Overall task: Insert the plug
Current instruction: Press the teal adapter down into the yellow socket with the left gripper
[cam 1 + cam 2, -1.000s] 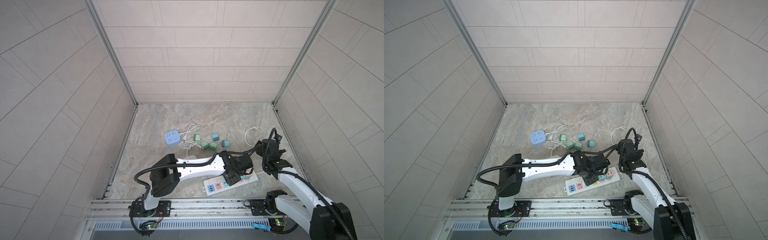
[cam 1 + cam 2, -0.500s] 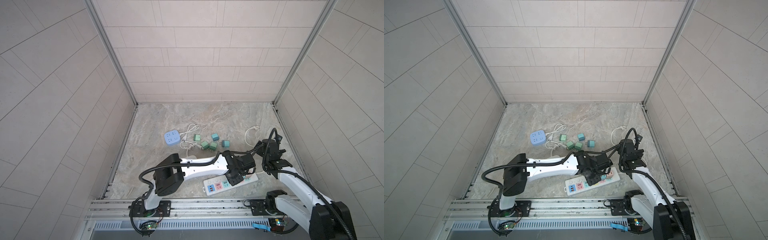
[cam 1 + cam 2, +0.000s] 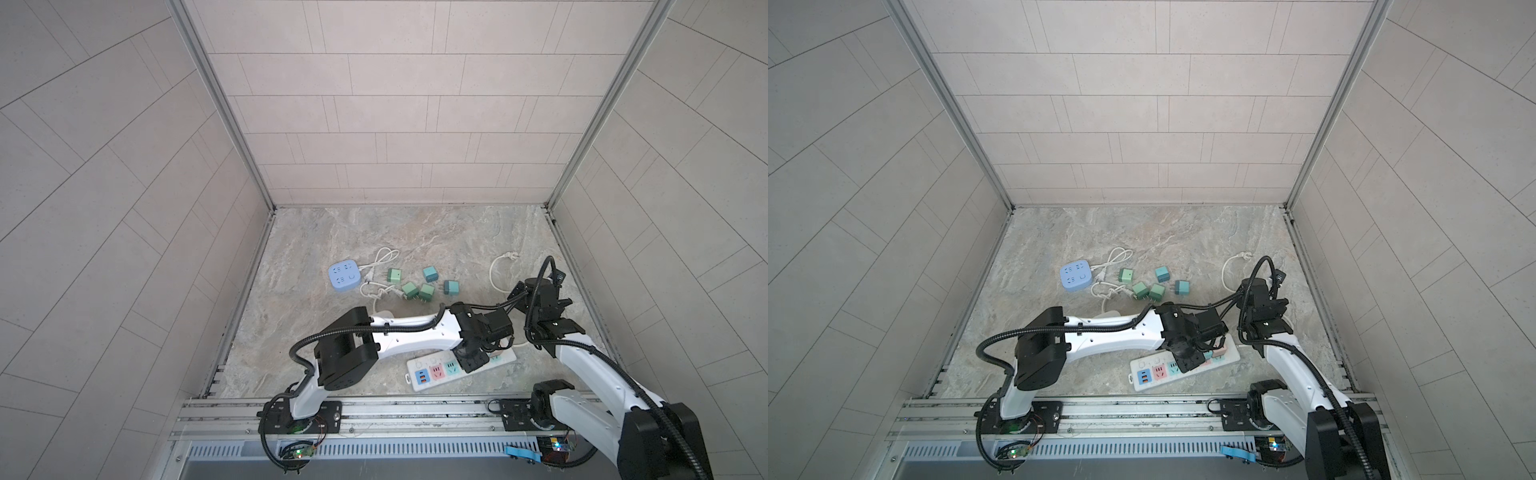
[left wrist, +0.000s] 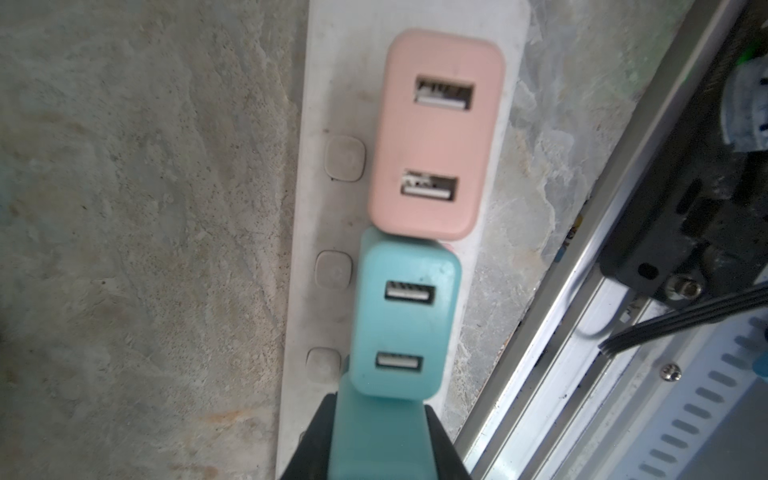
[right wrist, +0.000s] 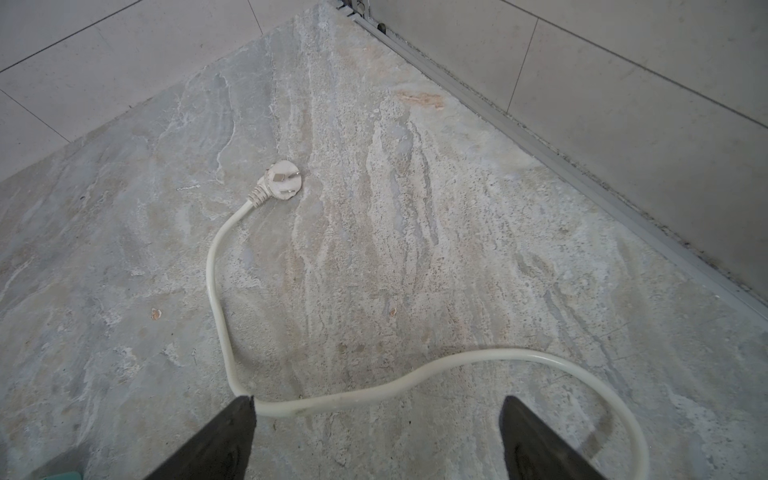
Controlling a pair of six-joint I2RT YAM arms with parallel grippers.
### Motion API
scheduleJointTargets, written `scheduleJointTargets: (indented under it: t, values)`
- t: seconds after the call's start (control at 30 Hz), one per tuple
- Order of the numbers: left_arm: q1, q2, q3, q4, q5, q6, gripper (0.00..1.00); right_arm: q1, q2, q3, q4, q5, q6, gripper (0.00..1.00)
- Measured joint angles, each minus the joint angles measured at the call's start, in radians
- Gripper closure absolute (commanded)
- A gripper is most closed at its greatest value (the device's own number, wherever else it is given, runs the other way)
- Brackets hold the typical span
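Left wrist: three plugs [image 4: 405, 320], one strip [image 4: 332, 62]

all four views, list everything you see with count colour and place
power strip: 1, white, front of floor
pink usb charger: 1, pink, on strip
teal usb chargers: 2, teal, one on strip beside pink one, one in left pincer
loose chargers: 5, green and teal, mid floor
socket cube: 1, light blue, left of those
three-pin plug: 1, white, right floor, on cord
left pincer: 1, black, shut on teal usb charger
right pincer: 1, black, open above cord
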Motion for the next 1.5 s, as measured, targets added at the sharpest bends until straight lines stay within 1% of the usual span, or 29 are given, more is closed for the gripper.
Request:
scheduleJointTargets:
  t: [0.57, 1.5]
  values:
    - [-0.021, 0.001, -0.004, -0.003, -0.034, 0.0, 1.0, -0.003, -0.001, 0.0, 0.0, 0.0, 0.01, 0.07]
    - [-0.019, 0.015, -0.049, 0.063, -0.028, 0.0, 1.0, -0.004, -0.003, -0.001, -0.003, 0.0, 0.015, 0.08]
